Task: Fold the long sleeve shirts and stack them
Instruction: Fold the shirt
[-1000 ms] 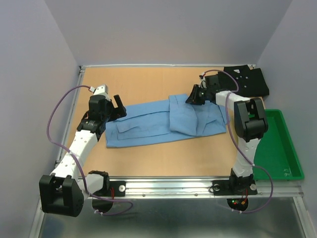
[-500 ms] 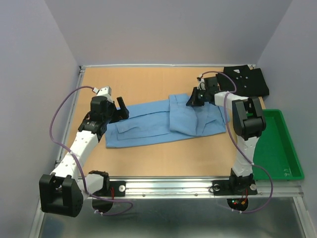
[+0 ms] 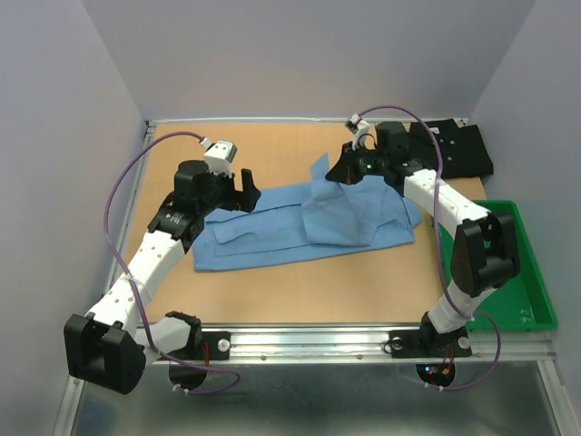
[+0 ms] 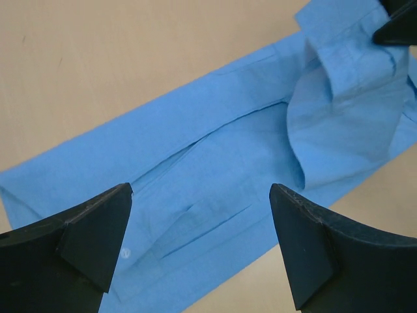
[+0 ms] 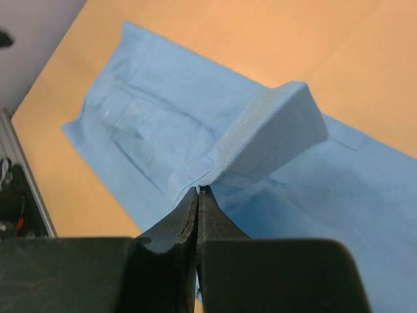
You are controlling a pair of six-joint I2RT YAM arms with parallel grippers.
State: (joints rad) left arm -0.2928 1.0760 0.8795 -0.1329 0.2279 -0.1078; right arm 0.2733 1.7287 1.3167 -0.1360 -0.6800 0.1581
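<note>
Right claw (image 5: 197,190) clamped on raised fold of blue shirt (image 3: 272,227). Left claw (image 4: 201,195) wide open, empty, over shirt's other end.

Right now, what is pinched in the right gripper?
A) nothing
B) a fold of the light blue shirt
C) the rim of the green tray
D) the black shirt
B: the right gripper is closed on a raised fold of the light blue shirt, as the right wrist view shows.

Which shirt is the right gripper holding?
The light blue cloth shirt spread mid-table; the black cloth shirt lies apart in the far right corner.
</note>
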